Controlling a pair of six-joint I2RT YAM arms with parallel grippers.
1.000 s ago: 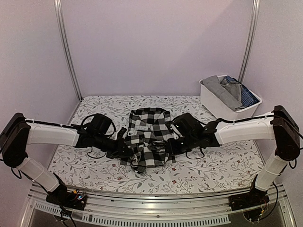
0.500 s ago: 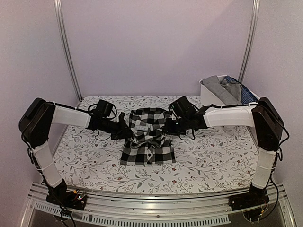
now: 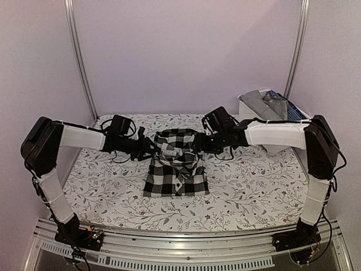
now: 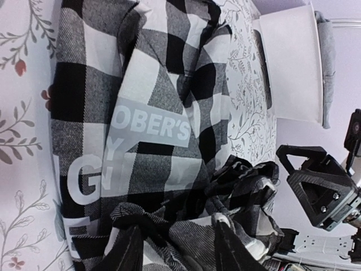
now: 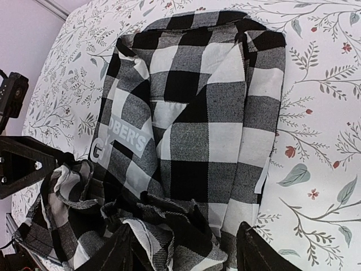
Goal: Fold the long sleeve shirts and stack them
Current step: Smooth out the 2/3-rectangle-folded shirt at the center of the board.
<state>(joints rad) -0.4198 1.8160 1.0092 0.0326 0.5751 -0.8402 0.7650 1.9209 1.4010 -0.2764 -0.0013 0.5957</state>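
A black-and-white checked long sleeve shirt (image 3: 176, 169) lies folded in a rough rectangle mid-table, cloth bunched across its middle. My left gripper (image 3: 151, 148) is at the shirt's left side and my right gripper (image 3: 198, 145) at its right side. In the left wrist view the left gripper (image 4: 176, 228) stands open, crumpled checked cloth (image 4: 152, 113) lying loose between its fingers. The right gripper (image 5: 186, 228) is open wider over the bunched middle of the shirt (image 5: 208, 130). More long sleeve shirts, a grey one (image 3: 264, 106) and a dark blue patterned one (image 3: 293, 113), sit in the bin.
A white bin (image 3: 254, 121) stands at the table's back right corner, close behind the right forearm. The flowered tablecloth (image 3: 254, 192) covers the whole table. Metal posts (image 3: 79, 62) rise at the back corners.
Both grippers carried loose cloth away from me from the shirt's near edge to its middle. Both jaws have since opened and let go of the cloth.
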